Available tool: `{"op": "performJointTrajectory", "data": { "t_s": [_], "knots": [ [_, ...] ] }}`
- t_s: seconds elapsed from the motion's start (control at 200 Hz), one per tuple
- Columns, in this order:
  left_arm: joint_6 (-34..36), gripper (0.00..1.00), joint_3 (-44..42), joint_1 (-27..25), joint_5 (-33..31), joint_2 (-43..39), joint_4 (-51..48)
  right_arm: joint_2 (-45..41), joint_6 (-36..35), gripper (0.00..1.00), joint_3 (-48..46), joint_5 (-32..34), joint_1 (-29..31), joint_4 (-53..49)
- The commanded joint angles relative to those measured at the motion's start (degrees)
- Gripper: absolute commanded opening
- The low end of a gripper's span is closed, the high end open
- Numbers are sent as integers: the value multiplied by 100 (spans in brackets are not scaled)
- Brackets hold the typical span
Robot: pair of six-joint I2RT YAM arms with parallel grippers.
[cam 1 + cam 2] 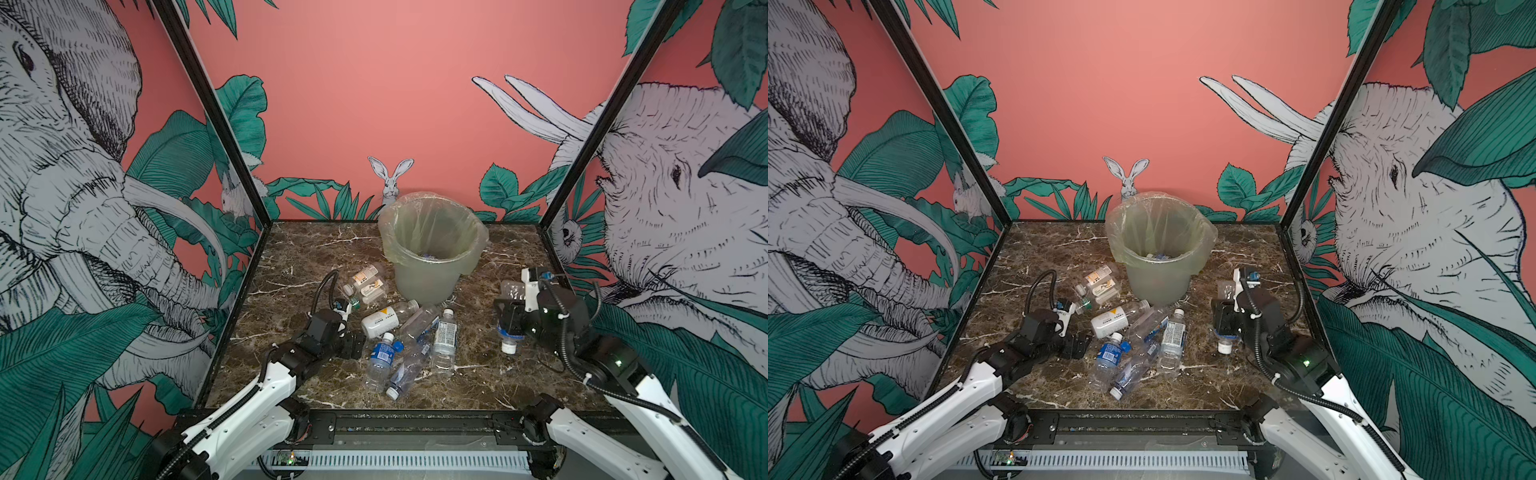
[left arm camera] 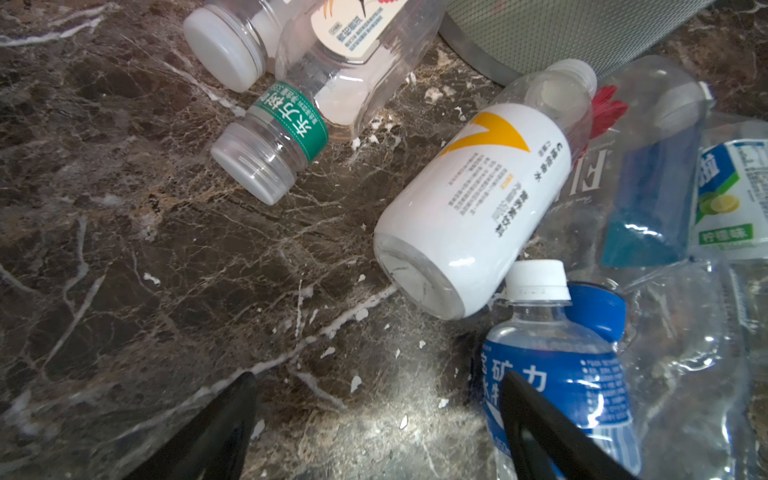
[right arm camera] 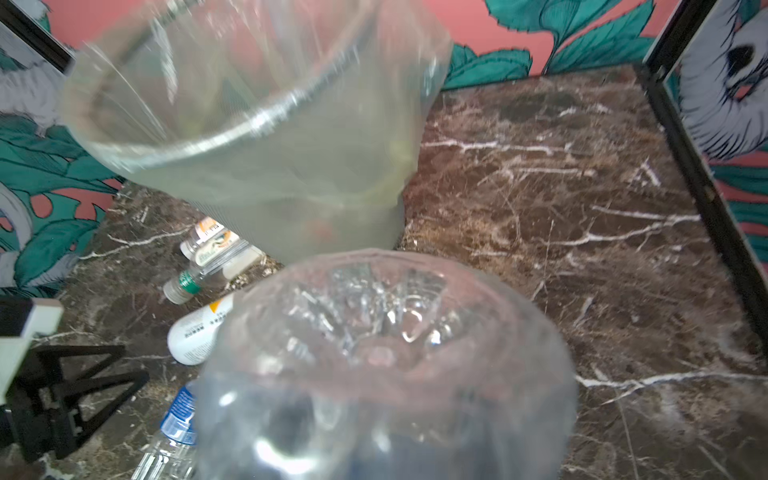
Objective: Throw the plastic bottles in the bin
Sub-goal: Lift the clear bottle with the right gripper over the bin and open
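While about eight plastic bottles (image 1: 409, 340) lie loose in a heap on the surface (image 1: 291, 374), near-middle, with two small ones further back just beside the bin (image 1: 419, 286), only a few show at the bin's bottom. Judged well under half done. Left jaws: spread wide, empty, low over the surface just beside the blue-label bottle (image 2: 552, 374). One jaw overlaps its label in the left wrist view, contact can't tell. Right jaws: closed on a clear bottle (image 3: 386, 365), held cap-down with its base towards the bin, off to the bin's right and not over the rim yet.
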Motion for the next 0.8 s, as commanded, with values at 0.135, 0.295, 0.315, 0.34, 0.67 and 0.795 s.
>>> {"op": "performJointTrajectory", "data": {
  "t_s": [0.135,0.295,0.315,0.34,0.67,0.795],
  "knots": [
    [13,92,-51,11,-7,-98,61,2175,-695,34,2943,20,-41,170],
    [-4,92,-38,10,-55,-80,49,4417,-869,61,5450,-432,-265,128],
    [-4,92,-37,10,-56,-81,52,4699,-859,72,5834,-418,-294,-30],
    [-4,92,-29,12,-60,-81,44,5110,-845,87,6293,-305,-340,-272],
    [-13,93,-93,27,-73,-282,12,5294,-1160,99,7513,118,-540,-350],
    [-4,92,-108,20,-25,-314,39,4848,-1225,99,6752,107,-541,-273]
  ]
}}
